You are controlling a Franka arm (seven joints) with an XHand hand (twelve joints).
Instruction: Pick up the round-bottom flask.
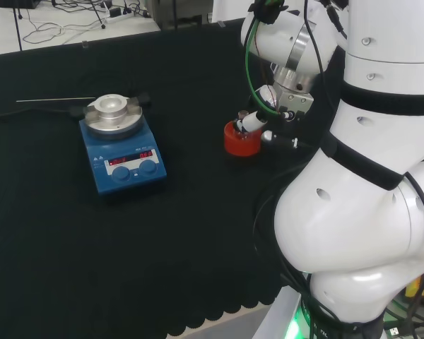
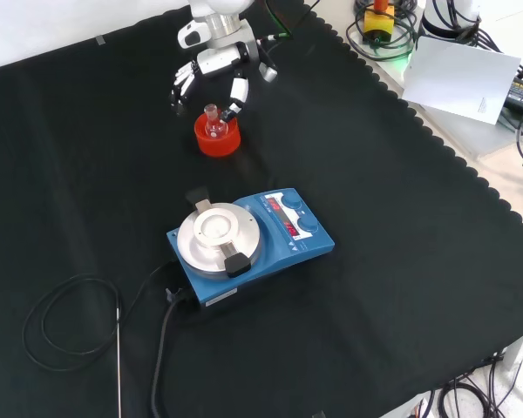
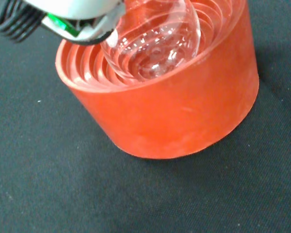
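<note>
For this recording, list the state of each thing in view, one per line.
Clear glass round-bottom flask: upright, seated in its stand, not lifted.
Red ribbed ring stand: on the black cloth, holding the flask.
Black and white hand: just above the flask, fingers either side of its neck, grip unclear.
Blue hotplate stirrer: display lit, top plate bare.

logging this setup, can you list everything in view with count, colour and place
round-bottom flask: one, clear glass, seated in the stand
stand: one, red ribbed ring, far part of the cloth in the front view
stirrer plate: one, blue with a round silver top, mid cloth
cable: one, black, coiled left of the plate in the front view
probe rod: one, thin metal, by the cable
cloth: one, black, covers the bench
hand: one, black and white, fingers around the flask neck
</note>
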